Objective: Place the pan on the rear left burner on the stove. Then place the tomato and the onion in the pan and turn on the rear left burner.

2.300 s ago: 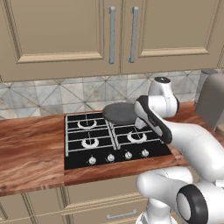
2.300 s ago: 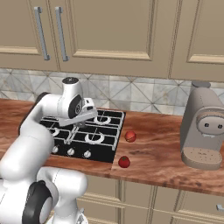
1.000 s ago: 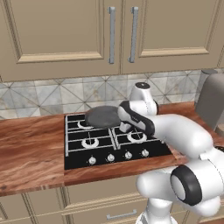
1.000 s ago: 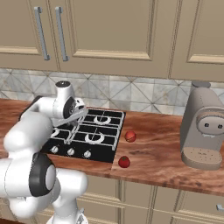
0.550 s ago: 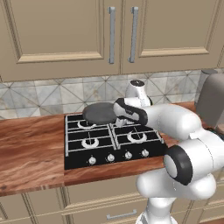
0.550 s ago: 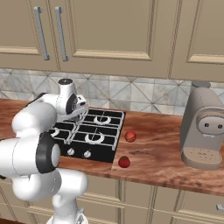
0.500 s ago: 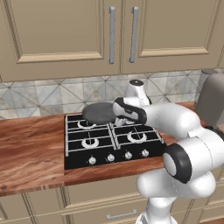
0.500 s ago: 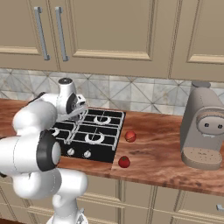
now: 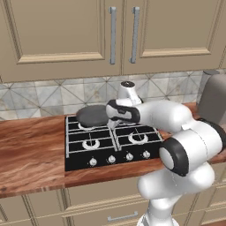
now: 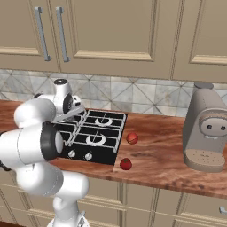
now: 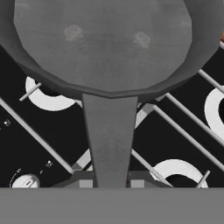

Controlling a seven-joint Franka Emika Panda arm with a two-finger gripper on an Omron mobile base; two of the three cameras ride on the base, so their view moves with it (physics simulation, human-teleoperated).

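The dark grey round pan (image 9: 92,114) hangs over the rear left burner (image 9: 83,128) of the black stove (image 9: 110,152); I cannot tell whether it touches the grate. My gripper (image 9: 111,123) is shut on the pan's handle (image 11: 109,140), just right of the pan. In the hand view the pan (image 11: 105,43) spreads across the top, with my gripper (image 11: 110,181) clamped on the handle's near end. On the wooden counter right of the stove lie the bright red tomato (image 10: 126,164) and the duller reddish onion (image 10: 132,138).
A grey coffee machine (image 10: 205,128) stands at the far right of the counter. Beige wall cabinets (image 9: 110,35) hang above the stove. Silver knobs (image 9: 111,159) line the stove's front edge. Bare wooden counter (image 9: 31,145) stretches to the left.
My arm has carried the pan leftward from over the rear right burner to over the rear left burner. The tomato and the onion have not moved.
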